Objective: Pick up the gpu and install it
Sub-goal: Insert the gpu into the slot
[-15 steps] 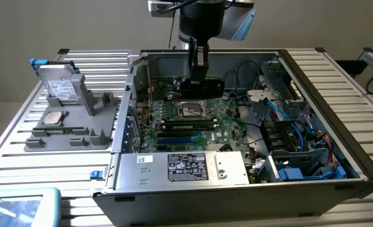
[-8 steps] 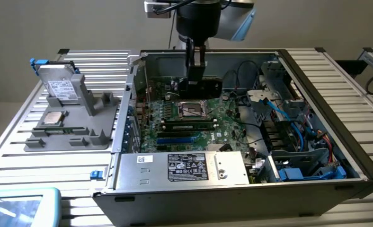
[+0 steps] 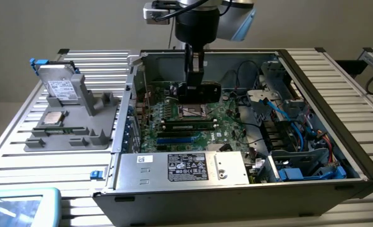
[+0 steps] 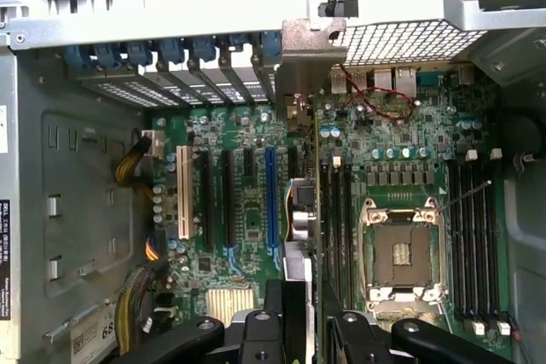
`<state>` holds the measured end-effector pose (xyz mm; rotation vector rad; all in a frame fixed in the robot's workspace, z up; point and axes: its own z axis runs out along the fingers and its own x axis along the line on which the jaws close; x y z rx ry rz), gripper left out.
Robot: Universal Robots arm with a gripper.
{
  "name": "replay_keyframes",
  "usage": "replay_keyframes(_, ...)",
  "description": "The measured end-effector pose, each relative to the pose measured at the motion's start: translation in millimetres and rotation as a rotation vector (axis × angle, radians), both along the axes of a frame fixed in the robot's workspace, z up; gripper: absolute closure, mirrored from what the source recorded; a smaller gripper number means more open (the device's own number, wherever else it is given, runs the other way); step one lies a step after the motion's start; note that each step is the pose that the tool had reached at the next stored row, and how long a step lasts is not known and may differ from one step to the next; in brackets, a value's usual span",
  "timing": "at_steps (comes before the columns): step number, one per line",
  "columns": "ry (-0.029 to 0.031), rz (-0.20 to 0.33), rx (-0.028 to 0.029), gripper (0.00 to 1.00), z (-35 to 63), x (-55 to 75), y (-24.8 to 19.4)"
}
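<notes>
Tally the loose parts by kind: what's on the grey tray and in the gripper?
hard drive: 1
processor chip: 1
memory stick: 1
gpu, held in the gripper: 1
Total: 4

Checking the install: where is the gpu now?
Exterior view, centre: the gpu hangs in the tool over the motherboard, by the CPU socket, inside the case.

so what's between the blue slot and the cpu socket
In the wrist view, the held gpu, edge-on, and black memory slots show between the blue slot and the cpu socket.
</notes>
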<state>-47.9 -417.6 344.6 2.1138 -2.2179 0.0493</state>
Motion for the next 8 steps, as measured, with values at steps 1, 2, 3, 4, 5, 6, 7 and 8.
replay_keyframes(1,-0.0001,0.0,0.0001,0.73,-1.9,-0.4,-2.2)
replay_keyframes(2,0.0001,0.0,0.0,0.73,-3.5,-1.8,-3.8)
replay_keyframes(3,0.0001,0.0,0.0,0.73,-5.3,-3.3,-5.4)
replay_keyframes(4,-0.0001,0.0,0.0003,0.73,-7.2,-5.0,-6.5)
replay_keyframes(5,0.0001,0.0,0.0002,0.73,-8.8,-6.9,-7.5)
replay_keyframes(6,0.0001,0.0,0.0,0.73,-10.4,-7.9,-9.2)
replay_keyframes(7,0.0,0.0,-0.0001,0.73,-11.9,-8.2,-11.3)
replay_keyframes(8,0.0001,0.0,0.0001,0.73,-13.7,-8.3,-13.9)
